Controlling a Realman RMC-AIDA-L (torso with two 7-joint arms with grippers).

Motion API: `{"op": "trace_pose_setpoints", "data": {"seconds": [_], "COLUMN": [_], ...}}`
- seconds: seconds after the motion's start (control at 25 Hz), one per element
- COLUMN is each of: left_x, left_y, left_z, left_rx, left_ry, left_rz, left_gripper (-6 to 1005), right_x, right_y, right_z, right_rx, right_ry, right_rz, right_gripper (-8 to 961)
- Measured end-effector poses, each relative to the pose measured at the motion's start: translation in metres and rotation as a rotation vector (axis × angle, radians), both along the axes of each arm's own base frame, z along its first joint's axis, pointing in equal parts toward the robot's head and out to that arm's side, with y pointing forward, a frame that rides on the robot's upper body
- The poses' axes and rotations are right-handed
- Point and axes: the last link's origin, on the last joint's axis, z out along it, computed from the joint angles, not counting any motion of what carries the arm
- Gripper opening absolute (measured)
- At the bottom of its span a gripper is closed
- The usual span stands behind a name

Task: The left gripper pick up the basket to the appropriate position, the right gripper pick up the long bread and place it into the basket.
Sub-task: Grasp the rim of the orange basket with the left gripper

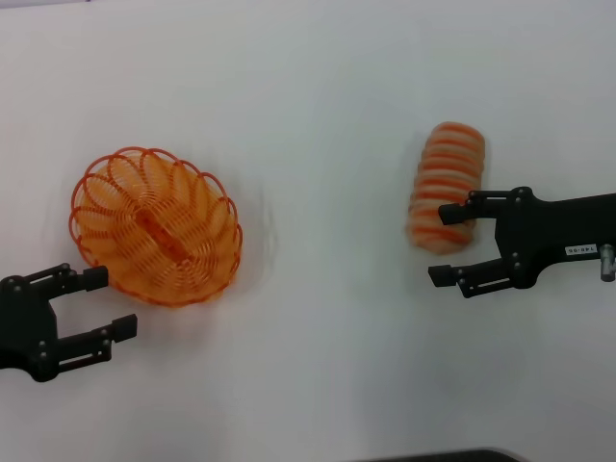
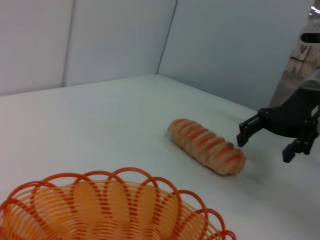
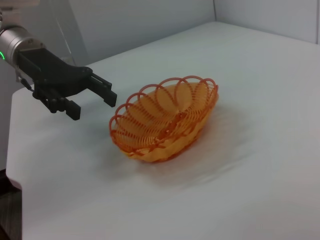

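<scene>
The orange wire basket [image 1: 159,231] sits empty on the white table at the left; it also shows in the left wrist view [image 2: 110,210] and the right wrist view [image 3: 160,125]. My left gripper [image 1: 111,303] is open just beside the basket's near rim, not touching it; it also shows in the right wrist view [image 3: 93,105]. The long striped bread [image 1: 446,183] lies on the table at the right, also in the left wrist view [image 2: 207,146]. My right gripper [image 1: 443,243] is open at the bread's near end, one finger over it, and shows in the left wrist view [image 2: 265,146].
The white table [image 1: 318,115] spreads wide between the basket and the bread. Its front edge shows as a dark strip [image 1: 462,454] at the bottom of the head view. Grey walls [image 2: 120,40] stand behind the table.
</scene>
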Motion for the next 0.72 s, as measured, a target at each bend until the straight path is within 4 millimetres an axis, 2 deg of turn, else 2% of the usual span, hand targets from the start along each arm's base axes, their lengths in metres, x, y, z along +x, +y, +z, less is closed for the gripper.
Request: {"op": "trace_pose_setpoints", "data": {"seconds": [0.52,0.72], "left_x": [-0.0011,-0.0016], "left_y": [0.0004,0.0057], "left_z": [-0.0012,0.008], "left_rx": [-0.005,0.073], "left_ry": [0.011,-0.029], "left_rz": [0.004,0.037], "left_gripper": [757,758], "right_x": [-0.0036,-0.0058], "right_y": [0.0031,0.0052], "right_z": [-0.0008,-0.0007], "right_rx": [-0.002,0.004], "right_ry": [0.003,0.012], "right_rz": [0.006,0.009], "right_gripper": [928,928]}}
